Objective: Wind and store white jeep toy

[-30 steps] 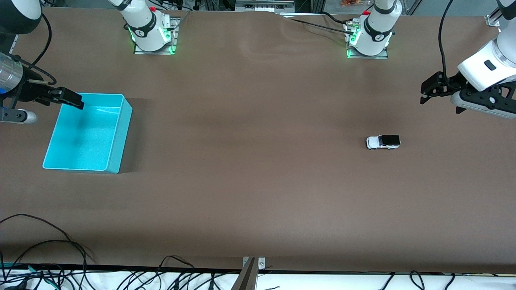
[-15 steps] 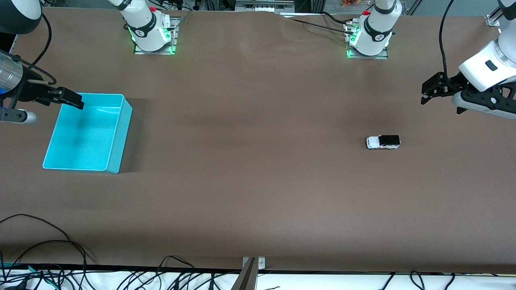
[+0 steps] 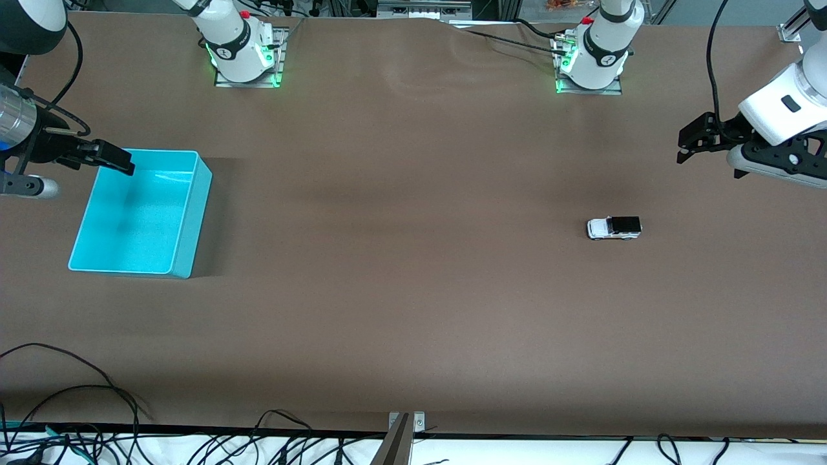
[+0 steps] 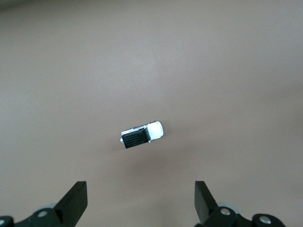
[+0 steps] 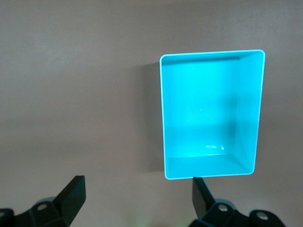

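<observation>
The white jeep toy [image 3: 614,227], small with a black roof, sits on the brown table toward the left arm's end; it also shows in the left wrist view [image 4: 141,135]. My left gripper [image 3: 686,140] is open and empty, up in the air over the table toward the left arm's end, apart from the jeep. The turquoise bin [image 3: 139,213] is empty at the right arm's end; it also shows in the right wrist view [image 5: 210,113]. My right gripper [image 3: 116,160] is open and empty over the bin's rim.
Both arm bases [image 3: 242,45] [image 3: 594,51] stand along the table's edge farthest from the front camera. Loose black cables [image 3: 77,420] lie along the table's nearest edge, with a metal bracket [image 3: 400,439] at its middle.
My left gripper has drifted slightly toward the left arm's end of the table. The jeep, the bin and the right gripper have not moved.
</observation>
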Controlling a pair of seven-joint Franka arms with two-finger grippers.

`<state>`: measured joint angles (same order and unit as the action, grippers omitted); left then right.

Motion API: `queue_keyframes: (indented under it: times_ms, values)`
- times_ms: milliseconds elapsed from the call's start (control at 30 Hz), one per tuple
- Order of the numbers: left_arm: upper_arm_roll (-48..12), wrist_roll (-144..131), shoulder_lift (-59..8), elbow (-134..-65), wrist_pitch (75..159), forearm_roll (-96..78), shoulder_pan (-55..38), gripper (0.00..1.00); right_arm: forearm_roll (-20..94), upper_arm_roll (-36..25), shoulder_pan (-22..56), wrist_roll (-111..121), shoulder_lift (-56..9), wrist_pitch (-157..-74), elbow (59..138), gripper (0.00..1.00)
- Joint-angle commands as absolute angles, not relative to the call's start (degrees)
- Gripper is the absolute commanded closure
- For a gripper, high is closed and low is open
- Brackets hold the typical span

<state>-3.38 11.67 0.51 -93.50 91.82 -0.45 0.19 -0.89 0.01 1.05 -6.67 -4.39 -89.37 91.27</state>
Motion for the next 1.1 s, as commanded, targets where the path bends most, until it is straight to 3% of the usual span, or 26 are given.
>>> queue_keyframes:
  times_ms: [0, 1068]
  values:
    - [-3.51, 12.74, -0.35, -91.41, 89.65, 0.88, 1.05, 0.00, -0.35, 0.70, 0.26, -6.50, -4.66, -88.59, 89.91, 0.00]
    - [-3.78, 25.83, -9.66, -91.23, 88.86, 1.14, 1.49, 0.00, -0.26, 0.70, 0.26, -6.42, -4.66, -88.59, 89.91, 0.00]
